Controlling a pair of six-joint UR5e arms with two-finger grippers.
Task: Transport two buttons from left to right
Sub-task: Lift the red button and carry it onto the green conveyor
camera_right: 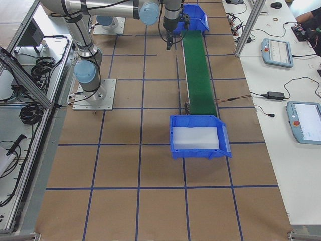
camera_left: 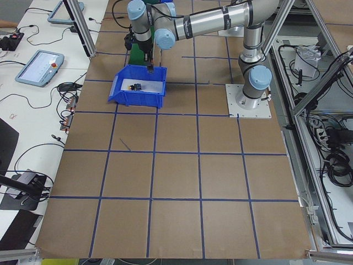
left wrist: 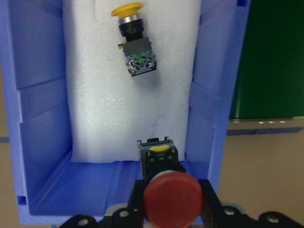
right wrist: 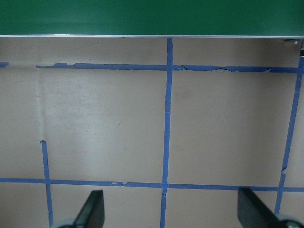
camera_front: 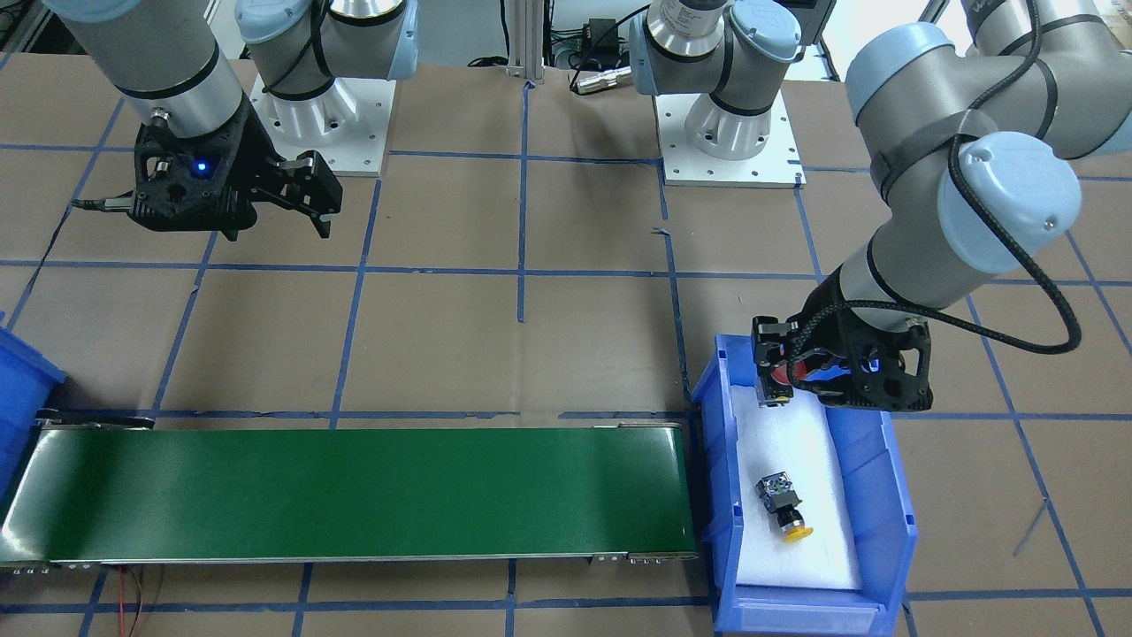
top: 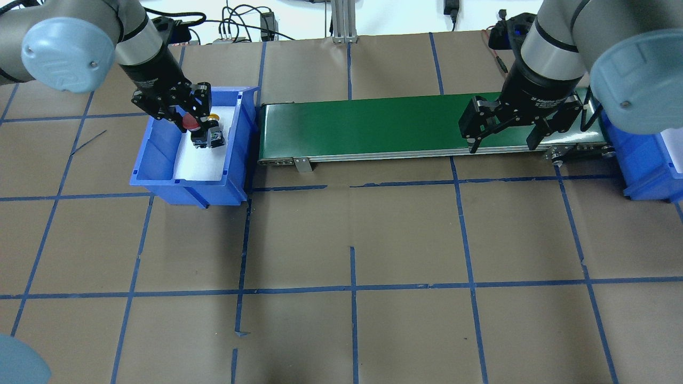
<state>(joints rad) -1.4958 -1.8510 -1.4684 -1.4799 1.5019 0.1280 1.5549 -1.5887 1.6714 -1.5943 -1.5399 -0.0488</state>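
1. Gripping the red button (left wrist: 171, 199) in the left end effector (camera_front: 776, 380), over the blue bin (left wrist: 38, 118).
2. Leaving the yellow button (left wrist: 135, 40) on that bin's foam (left wrist: 104, 118).
3. Holding the right end effector (top: 502, 146) spread, empty, by the green belt (top: 373, 122).
4. Judging neither delivered yet.

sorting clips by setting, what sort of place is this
Probably a robotics lab or test cell: two industrial arms bolted to a table gridded with blue tape, a small green conveyor between blue bins, and teach pendants on the side bench.
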